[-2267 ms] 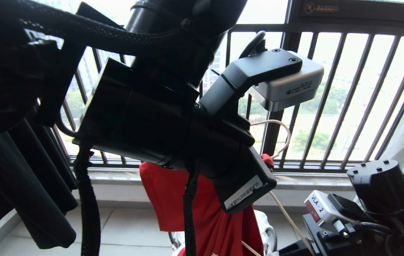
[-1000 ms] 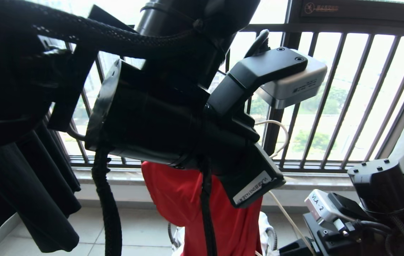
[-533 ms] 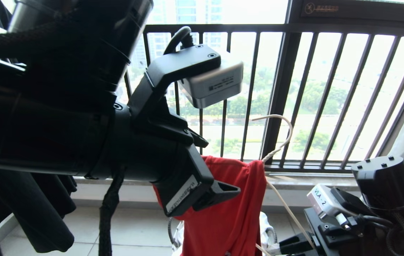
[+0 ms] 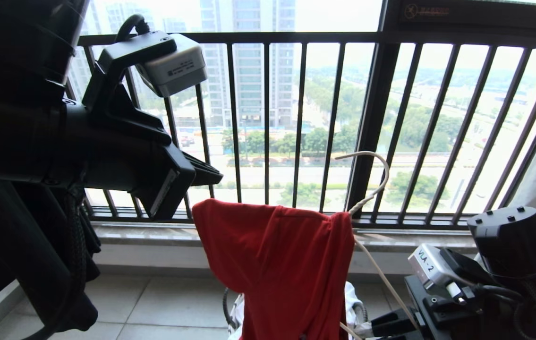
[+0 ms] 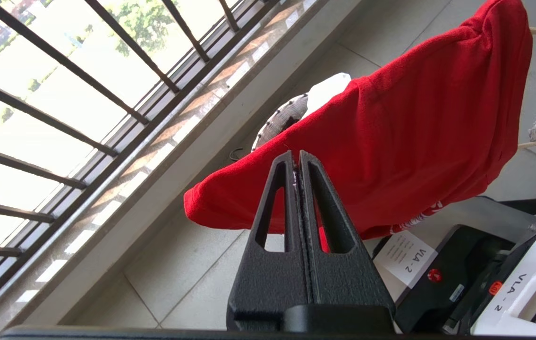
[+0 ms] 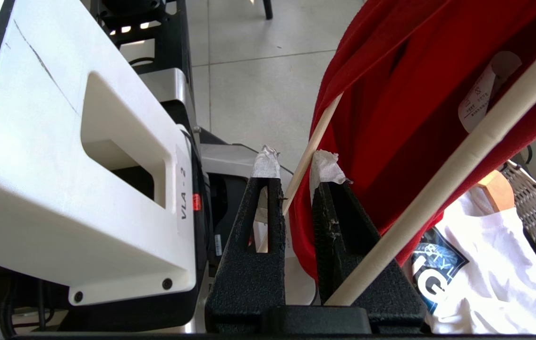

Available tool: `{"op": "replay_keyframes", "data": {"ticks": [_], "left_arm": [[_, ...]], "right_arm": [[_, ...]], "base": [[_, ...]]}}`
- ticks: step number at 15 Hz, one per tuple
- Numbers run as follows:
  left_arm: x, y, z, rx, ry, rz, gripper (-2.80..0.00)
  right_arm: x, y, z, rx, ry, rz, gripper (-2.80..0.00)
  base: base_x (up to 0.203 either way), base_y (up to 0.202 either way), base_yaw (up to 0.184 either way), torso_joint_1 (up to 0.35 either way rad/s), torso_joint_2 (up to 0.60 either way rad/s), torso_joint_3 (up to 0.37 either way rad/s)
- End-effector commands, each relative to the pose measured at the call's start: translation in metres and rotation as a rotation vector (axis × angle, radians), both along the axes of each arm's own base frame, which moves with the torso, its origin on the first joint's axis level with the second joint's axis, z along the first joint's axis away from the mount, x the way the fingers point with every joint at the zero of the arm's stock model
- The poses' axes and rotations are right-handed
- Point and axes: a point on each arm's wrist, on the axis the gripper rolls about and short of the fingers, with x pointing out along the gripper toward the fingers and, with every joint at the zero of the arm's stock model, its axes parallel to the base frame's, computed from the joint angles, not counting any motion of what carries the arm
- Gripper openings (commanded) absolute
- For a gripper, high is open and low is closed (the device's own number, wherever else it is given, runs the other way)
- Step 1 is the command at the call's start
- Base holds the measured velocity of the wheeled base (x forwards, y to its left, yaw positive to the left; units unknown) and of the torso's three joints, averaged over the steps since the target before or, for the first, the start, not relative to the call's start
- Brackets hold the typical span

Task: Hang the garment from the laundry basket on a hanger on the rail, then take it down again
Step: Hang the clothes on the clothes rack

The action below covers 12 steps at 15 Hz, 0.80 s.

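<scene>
The limp, light shirt (image 4: 286, 264) drapes over the springy hanger (image 4: 367, 189) at centre; right tool (image 6: 296, 163) grasps its lower wire, left tool (image 5: 296, 158) clenched empty at ten o'clock; hold the stiff neck.

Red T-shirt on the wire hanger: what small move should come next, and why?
Probably the left gripper, shut and empty beside the shirt, should open and reach for the red T-shirt at its collar. The shirt covers only one arm of the white wire hanger; the other arm is bare, the right gripper holds the lower wire, and the hook hangs free.
</scene>
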Motion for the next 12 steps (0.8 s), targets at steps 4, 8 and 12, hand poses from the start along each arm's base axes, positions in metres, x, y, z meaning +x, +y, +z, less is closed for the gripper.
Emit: {"op": "replay_keyframes", "data": {"ticks": [4, 8, 12], "left_arm": [[0.031, 0.006, -0.003, -0.055, 0.053, -0.028, -2.8], [0.036, 0.009, 0.011, -0.113, 0.137, -0.175, -2.8], [0.077, 0.016, 0.002, -0.056, 0.277, -0.252, -2.8]], "right_arm": [[0.001, 0.0, 0.0, 0.0, -0.005, -0.003, -2.8], [0.008, 0.002, 0.01, -0.02, -0.065, -0.052, -2.8], [0.025, 0.01, 0.008, -0.062, -0.125, -0.034, -2.8]], "base": [[0.0, 0.0, 0.0, 0.0, 0.0, 0.0], [0.0, 0.0, 0.0, 0.0, 0.0, 0.0], [0.0, 0.0, 0.0, 0.0, 0.0, 0.0]]}}
